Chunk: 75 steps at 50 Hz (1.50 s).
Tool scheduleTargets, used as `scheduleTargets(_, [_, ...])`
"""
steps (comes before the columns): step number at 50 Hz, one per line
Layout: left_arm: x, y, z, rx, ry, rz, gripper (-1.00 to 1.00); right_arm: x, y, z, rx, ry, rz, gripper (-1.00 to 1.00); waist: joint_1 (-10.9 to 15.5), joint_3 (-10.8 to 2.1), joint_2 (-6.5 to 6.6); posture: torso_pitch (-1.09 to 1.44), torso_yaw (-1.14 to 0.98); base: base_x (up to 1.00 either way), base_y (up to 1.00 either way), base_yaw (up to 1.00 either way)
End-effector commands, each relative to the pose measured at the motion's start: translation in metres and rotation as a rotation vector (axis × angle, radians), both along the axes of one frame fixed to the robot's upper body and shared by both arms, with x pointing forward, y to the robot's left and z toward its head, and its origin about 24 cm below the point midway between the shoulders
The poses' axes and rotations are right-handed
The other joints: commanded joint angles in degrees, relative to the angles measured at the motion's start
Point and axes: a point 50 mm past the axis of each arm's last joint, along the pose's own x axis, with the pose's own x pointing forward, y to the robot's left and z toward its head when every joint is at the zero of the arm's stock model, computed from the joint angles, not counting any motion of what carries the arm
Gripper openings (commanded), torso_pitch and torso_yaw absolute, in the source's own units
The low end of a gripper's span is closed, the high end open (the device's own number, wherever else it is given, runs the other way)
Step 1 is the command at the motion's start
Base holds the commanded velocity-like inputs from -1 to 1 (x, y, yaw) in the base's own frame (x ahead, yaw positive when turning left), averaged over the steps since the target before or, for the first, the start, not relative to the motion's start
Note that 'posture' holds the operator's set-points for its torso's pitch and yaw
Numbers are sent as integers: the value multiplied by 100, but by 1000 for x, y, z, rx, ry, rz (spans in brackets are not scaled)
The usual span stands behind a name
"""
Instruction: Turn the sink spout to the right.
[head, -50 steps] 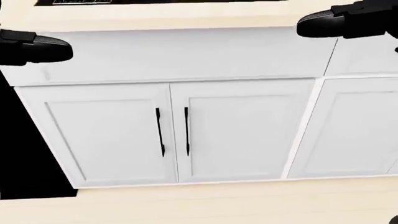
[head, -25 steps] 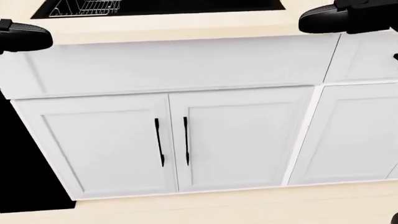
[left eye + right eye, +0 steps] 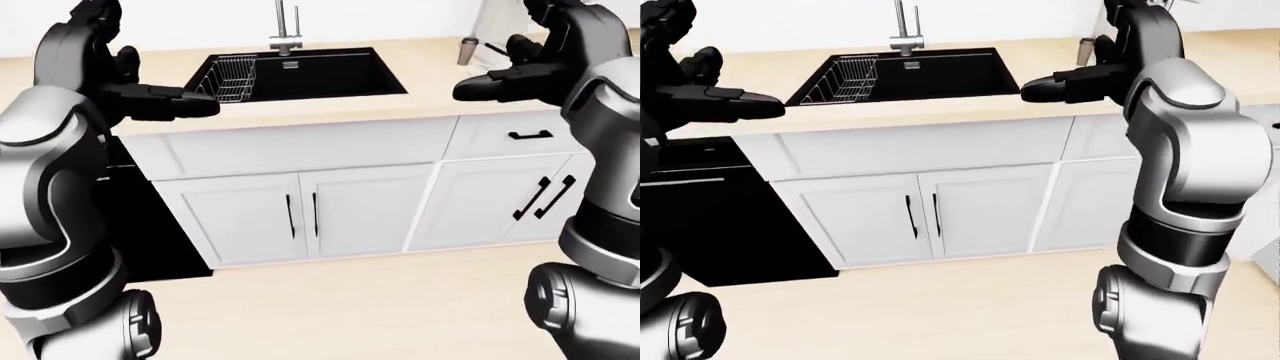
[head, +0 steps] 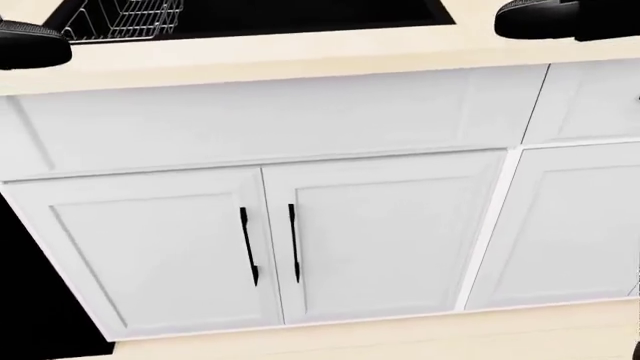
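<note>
While both arms are raised level over the counter edge (image 3: 330, 112), the left hand (image 3: 175, 103) and right hand (image 3: 495, 85) show fingers extended flat, holding nothing. Sink spout (image 3: 280, 22) stands upright at the top rim of the black sink (image 3: 330, 71), well apart from both hands. Wire basket (image 3: 232, 77) sits in the sink's left portion. White cabinet doors (image 4: 270, 240) are closed below.
</note>
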Motion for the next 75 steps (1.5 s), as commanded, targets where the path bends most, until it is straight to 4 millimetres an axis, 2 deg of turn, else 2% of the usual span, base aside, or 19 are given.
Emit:
scheduleTargets(1, [-5,1,12,7,-66,10,100,-7,0,17,-14,-76,2,100,8,-148,15,0,0,20,0,0])
scheduleTargets(9, [-7,8,16,1,-72,25,100,-7,0,18,-15,-73,2,100,58,-98,-252,0,0,19,0,0])
scheduleTargets(13, [-8,13,18,-2,-73,37,100,-7,0,21,-15,-74,1,100,125,-200,-774,0,0,21,0,0])
scheduleTargets(14, [-8,15,19,-3,-74,40,100,-7,0,21,-16,-74,0,100,72,-136,-542,0,0,24,0,0])
scheduleTargets(16, [-9,17,20,-4,-75,45,100,-7,0,23,-16,-76,0,100,78,-93,-636,0,0,29,0,0])
scheduleTargets(22, [-10,20,18,-9,-74,52,100,-8,0,24,-17,-79,1,100,13,-5,-335,0,0,32,0,0])
scheduleTargets(26, [-11,22,21,-8,-77,57,100,-9,-1,23,-16,-79,-1,100,-65,-130,184,0,0,32,0,0])
scheduleTargets(36, [-12,24,20,-11,-75,64,100,-8,0,22,-15,-76,0,100,90,-63,-235,0,0,32,0,0])
scheduleTargets(40, [-12,25,22,-15,-77,68,100,-9,0,26,-15,-79,0,100,148,-206,-787,0,0,32,0,0])
scheduleTargets(41, [-14,25,24,-17,-80,68,100,-10,0,27,-17,-80,-1,100,94,-104,-530,0,0,32,0,0])
scheduleTargets(45, [-13,30,21,-22,-73,77,100,-11,-2,24,-13,-78,0,100,70,-103,-602,0,0,32,0,0])
scheduleTargets(50, [-13,35,28,-19,-73,90,100,-12,-1,27,-10,-79,3,100,-10,-37,-294,0,0,32,0,0])
scheduleTargets(54, [-12,41,28,-18,-69,103,100,-11,-1,25,-11,-76,2,100,-85,-239,110,0,0,32,0,0])
scheduleTargets(56, [-12,43,29,-18,-68,108,100,-10,-1,25,-13,-75,-1,100,-70,-59,178,0,0,32,0,0])
scheduleTargets(64, [-11,53,30,-19,-60,133,100,-7,4,26,-18,-74,7,100,74,-83,-205,0,0,32,0,0])
scheduleTargets(68, [-14,56,30,-21,-62,142,100,-7,4,27,-23,-75,7,100,142,-210,-697,0,0,29,0,0])
scheduleTargets(69, [-14,57,31,-22,-62,144,100,-6,4,26,-22,-75,8,100,106,-172,-515,0,0,26,0,0])
scheduleTargets(71, [-17,58,35,-20,-67,149,100,-6,5,28,-22,-75,10,100,99,-94,-651,0,0,25,0,0])
scheduleTargets(75, [-21,60,40,-19,-74,154,100,-7,5,30,-23,-78,11,100,41,-113,-465,0,0,25,0,0])
